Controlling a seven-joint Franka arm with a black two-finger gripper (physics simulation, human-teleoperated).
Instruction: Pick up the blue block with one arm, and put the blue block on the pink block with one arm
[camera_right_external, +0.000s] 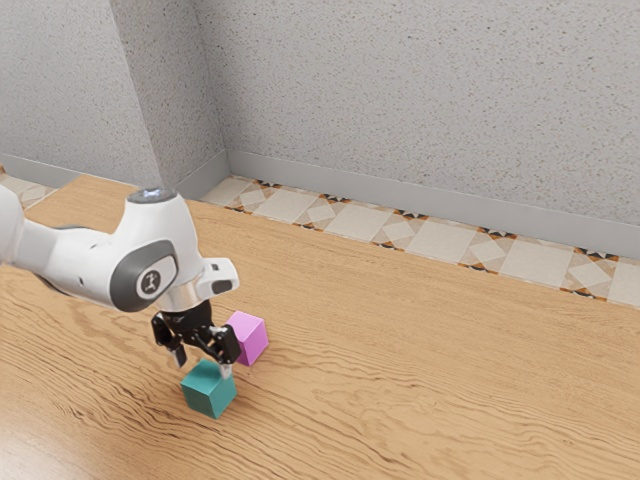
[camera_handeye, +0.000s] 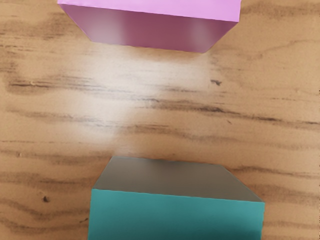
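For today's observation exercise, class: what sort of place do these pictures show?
Probably a plain indoor room, rendered in a simulator: a wooden table stands by grey speckled walls, with a patterned tile floor between them.

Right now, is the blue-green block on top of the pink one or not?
Not on it. The blue-green block sits on the wooden table beside the pink block, bare wood between them.

The teal-blue block (camera_right_external: 207, 392) lies flat, apart from the pink block (camera_right_external: 252, 338).

White arm (camera_right_external: 90, 265) low and outstretched, wrist downward, jaws wide apart.
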